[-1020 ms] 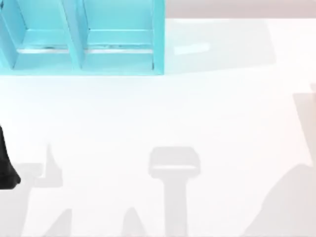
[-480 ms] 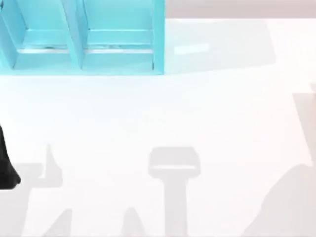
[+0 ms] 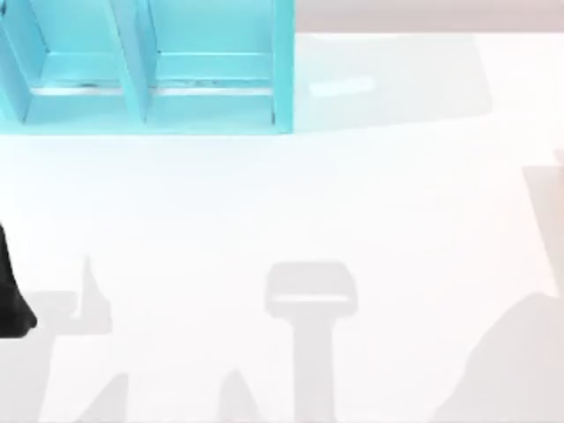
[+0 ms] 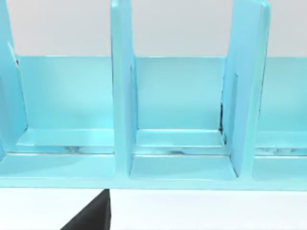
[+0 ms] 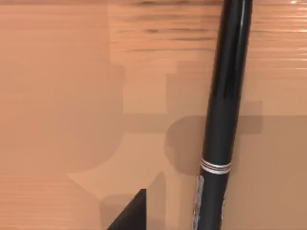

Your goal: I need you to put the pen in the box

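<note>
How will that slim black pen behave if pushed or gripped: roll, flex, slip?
The slim black pen with silver rings looks round-barrelled, so a sideways push would probably roll it across the tan wood-grain surface. Its straight barrel suggests that it is stiff, not floppy. The glossy sheen hints it may slip in a light grip.

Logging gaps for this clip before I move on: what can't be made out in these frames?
- Slim black pen with silver rings, right wrist view: both ends cut off by the frame edges, so its full length is unknown; it lies over an orange-brown wooden surface.
- Light blue compartmented box, top view: cut off by the top and left edges.
- Left arm, top view: mostly cut off by the left edge.
</note>
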